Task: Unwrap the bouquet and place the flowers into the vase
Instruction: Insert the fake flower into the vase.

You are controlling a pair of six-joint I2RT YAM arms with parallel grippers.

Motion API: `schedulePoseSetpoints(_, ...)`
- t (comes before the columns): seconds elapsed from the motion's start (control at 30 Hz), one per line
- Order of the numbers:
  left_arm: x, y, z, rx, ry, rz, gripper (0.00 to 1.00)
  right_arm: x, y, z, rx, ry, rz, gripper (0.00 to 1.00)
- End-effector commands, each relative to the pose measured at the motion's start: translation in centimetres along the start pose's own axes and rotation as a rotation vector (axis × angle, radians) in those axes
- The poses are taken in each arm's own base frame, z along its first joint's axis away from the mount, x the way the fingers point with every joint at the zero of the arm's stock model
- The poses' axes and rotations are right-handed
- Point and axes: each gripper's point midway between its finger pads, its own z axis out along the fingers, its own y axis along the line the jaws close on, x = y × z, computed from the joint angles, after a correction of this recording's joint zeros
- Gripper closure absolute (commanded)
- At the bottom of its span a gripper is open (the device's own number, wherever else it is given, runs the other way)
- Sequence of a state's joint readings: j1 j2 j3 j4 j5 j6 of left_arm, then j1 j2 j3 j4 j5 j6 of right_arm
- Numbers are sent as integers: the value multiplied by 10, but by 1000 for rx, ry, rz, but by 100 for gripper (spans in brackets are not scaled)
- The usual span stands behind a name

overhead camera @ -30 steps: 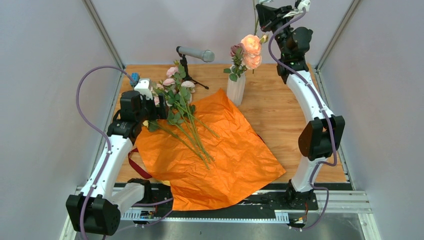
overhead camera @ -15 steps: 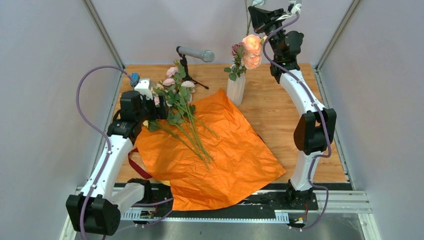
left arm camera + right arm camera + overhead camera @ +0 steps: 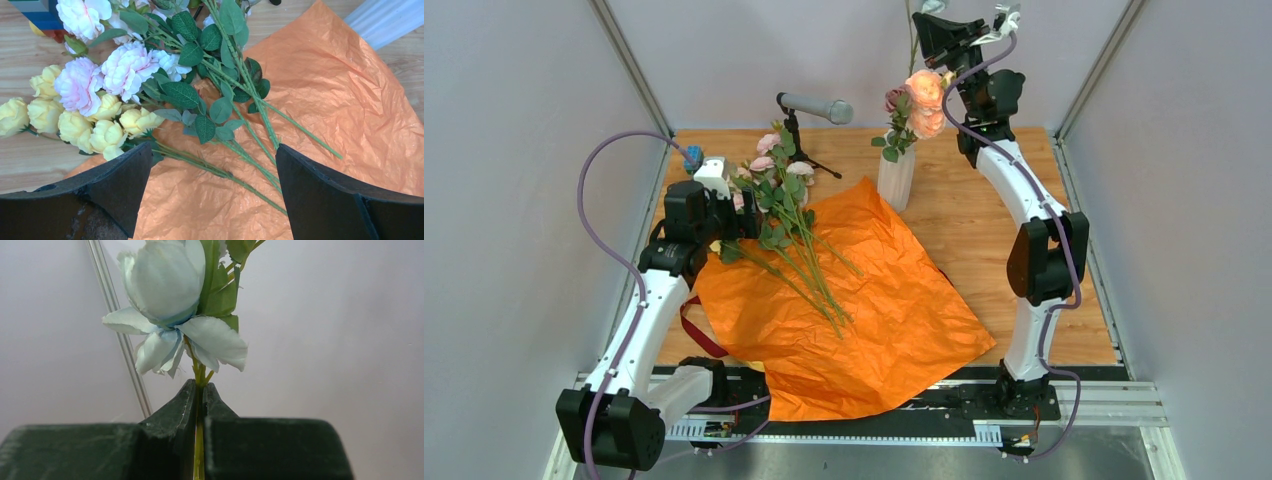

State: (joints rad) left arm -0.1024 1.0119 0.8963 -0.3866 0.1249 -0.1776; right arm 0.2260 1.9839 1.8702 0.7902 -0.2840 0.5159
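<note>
Orange paper [image 3: 864,300] is spread across the surface [image 3: 984,210]. Loose flowers [image 3: 794,240] are laid on its left corner, below the wide-apart left fingers [image 3: 115,185]. A pale blue rose [image 3: 165,280] is clamped by its stem between the right fingers [image 3: 170,435], high above the vase [image 3: 896,178] at the far edge.

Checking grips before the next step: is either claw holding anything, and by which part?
The right claw is shut on a pale blue rose, pinching its green stem just below the bloom. The left claw, open above the loose flowers, holds nothing.
</note>
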Motion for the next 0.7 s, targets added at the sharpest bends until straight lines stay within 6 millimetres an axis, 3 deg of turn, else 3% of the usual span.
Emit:
schedulePoseSetpoints(0.0, -11, 0, 1, 11, -41, 22, 0, -5, 14, -2, -84, -44, -13, 100)
schedulePoseSetpoints(0.67, -8, -1, 4, 18, -32, 21, 0, 39, 11, -39, -96, 57, -9, 100)
